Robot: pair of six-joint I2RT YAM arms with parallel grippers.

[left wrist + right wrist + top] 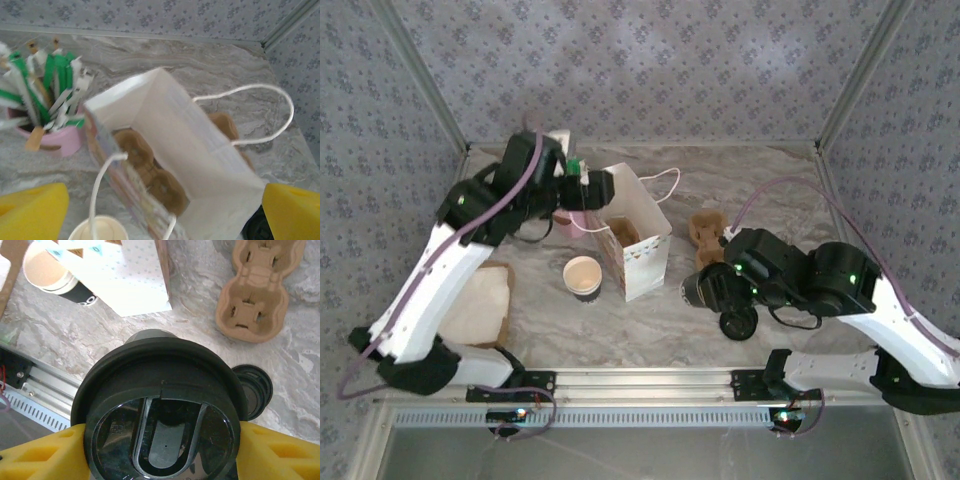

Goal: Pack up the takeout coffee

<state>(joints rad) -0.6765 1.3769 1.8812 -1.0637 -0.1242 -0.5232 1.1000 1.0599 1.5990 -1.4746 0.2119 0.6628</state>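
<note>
Pouring looks next: our right gripper clamps the black carafe, so we carry it level to the paper cup, centre-left beside the bag; left gripper gapes wide.

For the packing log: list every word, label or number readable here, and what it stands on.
No text reads in full.
On the paper cup, black band: white print, too blurred to read.
On the black carafe, top: small stamped mark, too small to read.
On the paper bag: coloured triangle pattern, no words.
</note>
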